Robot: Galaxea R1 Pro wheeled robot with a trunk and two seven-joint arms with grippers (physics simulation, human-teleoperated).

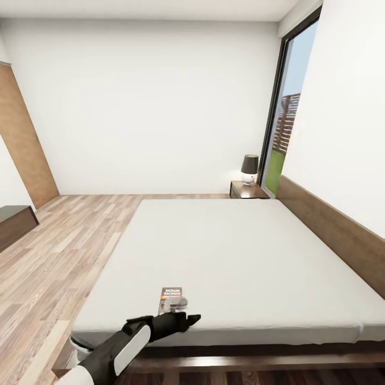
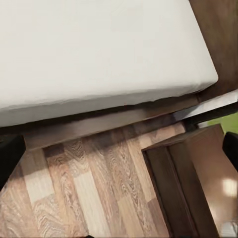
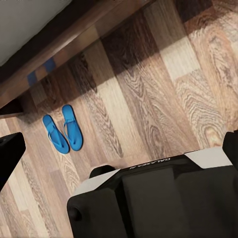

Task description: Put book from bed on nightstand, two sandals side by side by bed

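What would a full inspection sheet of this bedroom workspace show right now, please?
Surface: bed with a plain pale mattress; wood-plank floor.
Job's things: book lying flat near the mattress's near edge; nightstand by the headboard; two sandals side by side on the floor beside the bed frame.
Clutter: lamp on the nightstand.
Grippers: left tool open, just short of the book; right tool open, above the floor.
Cables: nothing seen.
Surroundings: window, wooden door, white walls.
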